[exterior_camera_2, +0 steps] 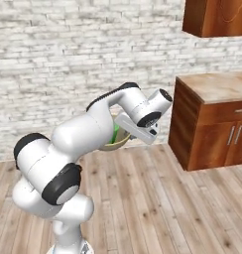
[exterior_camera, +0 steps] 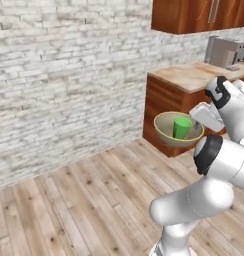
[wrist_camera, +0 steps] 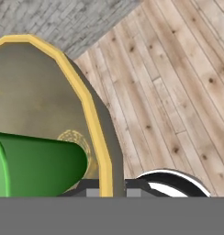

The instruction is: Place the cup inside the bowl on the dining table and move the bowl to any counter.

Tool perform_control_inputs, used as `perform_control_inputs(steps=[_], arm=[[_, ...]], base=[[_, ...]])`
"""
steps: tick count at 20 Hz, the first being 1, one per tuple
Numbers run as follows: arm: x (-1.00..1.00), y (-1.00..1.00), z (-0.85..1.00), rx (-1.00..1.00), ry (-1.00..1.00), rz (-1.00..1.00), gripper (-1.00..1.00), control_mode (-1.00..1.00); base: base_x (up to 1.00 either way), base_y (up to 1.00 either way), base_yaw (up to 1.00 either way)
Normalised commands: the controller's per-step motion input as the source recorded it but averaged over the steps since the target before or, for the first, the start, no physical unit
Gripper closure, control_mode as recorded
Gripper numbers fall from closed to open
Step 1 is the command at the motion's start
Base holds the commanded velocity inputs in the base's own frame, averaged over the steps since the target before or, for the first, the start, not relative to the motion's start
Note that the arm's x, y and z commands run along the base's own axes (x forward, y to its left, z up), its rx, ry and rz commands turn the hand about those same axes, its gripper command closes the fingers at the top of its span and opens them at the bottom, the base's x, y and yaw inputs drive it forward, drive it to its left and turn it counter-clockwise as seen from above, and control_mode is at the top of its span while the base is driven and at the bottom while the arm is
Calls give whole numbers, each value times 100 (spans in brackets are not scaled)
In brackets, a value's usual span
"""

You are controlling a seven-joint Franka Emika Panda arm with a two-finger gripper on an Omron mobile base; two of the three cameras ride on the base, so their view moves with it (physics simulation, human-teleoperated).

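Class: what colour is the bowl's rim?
Yellow; the bowl rim shows best in the hand view.

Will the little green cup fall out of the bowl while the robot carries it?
Probably it stays in: the cup sits deep inside the bowl, whose high sides should catch it. It looks light and tall, so it might tip and roll around. The gripper pinches just the rim.

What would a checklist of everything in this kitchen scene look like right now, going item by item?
Surface: the counter, marbled top over reddish-brown cabinets, stands ahead at right.
Job's things: the bowl is held in the air above the wooden floor; the cup stands inside it.
Clutter: a grey appliance sits on the counter.
Grippers: the gripper pinches the bowl's yellow rim.
Cables: nothing seen.
Surroundings: pale brick wall, upper wooden cabinet.
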Motion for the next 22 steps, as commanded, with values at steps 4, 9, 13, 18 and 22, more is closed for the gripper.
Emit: perform_control_inputs(steps=[4,9,13,18,22], arm=[[0,0,0,0,0,0,100,100],[0,0,0,0,0,0,100,100],[0,0,0,0,0,0,100,100],[0,0,0,0,0,0,100,100],[0,0,0,0,0,0,100,100]], base=[[35,-62,4],[63,-77,9],[61,-82,10],[64,-79,9],[66,-73,9]])
